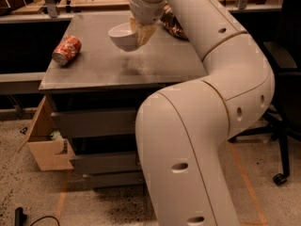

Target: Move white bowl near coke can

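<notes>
Tool [141, 32] over the far centre, pinching the right rim of the one white bowl [121, 36], held above the tabletop [160, 66]; one coke can [66, 50] lies sideways, well apart, left.

The one camera sits high, just behind the robot's thick white jointed arm [188, 140], and looks forward and down at the flat grey metal table [94, 74]. The arm's nearest segments, close to the lens, fill the lower right. The table top lies at middle distance in the upper left, with speckled floor [28, 192] below the table's front. Over the table's far middle, the gripper [141, 31] pinches the small round white bowl [121, 36] by its right rim. The dented red coke can [66, 50] lies near the table's left edge.
</notes>
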